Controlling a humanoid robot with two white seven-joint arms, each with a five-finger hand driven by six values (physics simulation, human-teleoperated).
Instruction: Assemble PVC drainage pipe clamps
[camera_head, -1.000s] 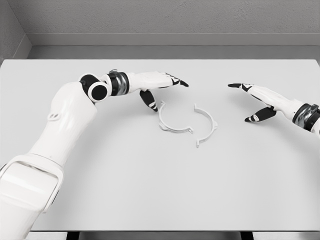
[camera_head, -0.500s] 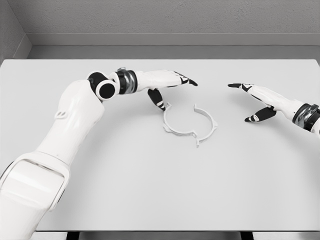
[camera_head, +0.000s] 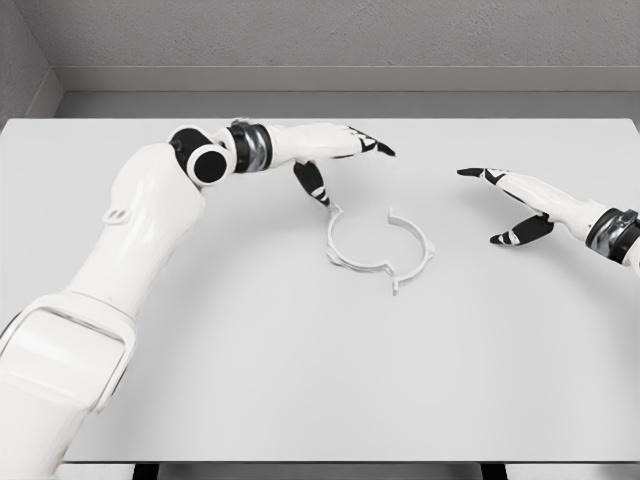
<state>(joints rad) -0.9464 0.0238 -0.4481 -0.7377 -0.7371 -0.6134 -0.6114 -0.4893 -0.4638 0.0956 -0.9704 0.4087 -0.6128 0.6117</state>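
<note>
Two clamp halves are seen near the middle of the white table (camera_head: 300, 380), and both are hard to make out because they are nearly the same pale tone as the surface. The left clamp half (camera_head: 348, 258) is a curved strip open toward the right and the far side; the right clamp half (camera_head: 418, 250) curves the other way. Their near ends are seen to meet, or nearly meet, at a small tab, but whether they are actually joined cannot be told. At the far side a gap is left between their ends.

The left hand (camera_head: 325, 150) is stretched out flat above the table with its fingers extended and nothing grasped; its thumb (camera_head: 312, 183) is pointed down, with the dark tip just at the far end of the left clamp half. Whether the tip touches the part cannot be told. The right hand (camera_head: 520, 200) is held well apart from the clamps on the right, fingers likewise extended and empty, and its forearm is cut off by the right edge.

Compared with half a second ago, the left hand has been raised slightly and drawn toward the far side, while the clamp halves are found in the same place. The right hand has not shifted.
</note>
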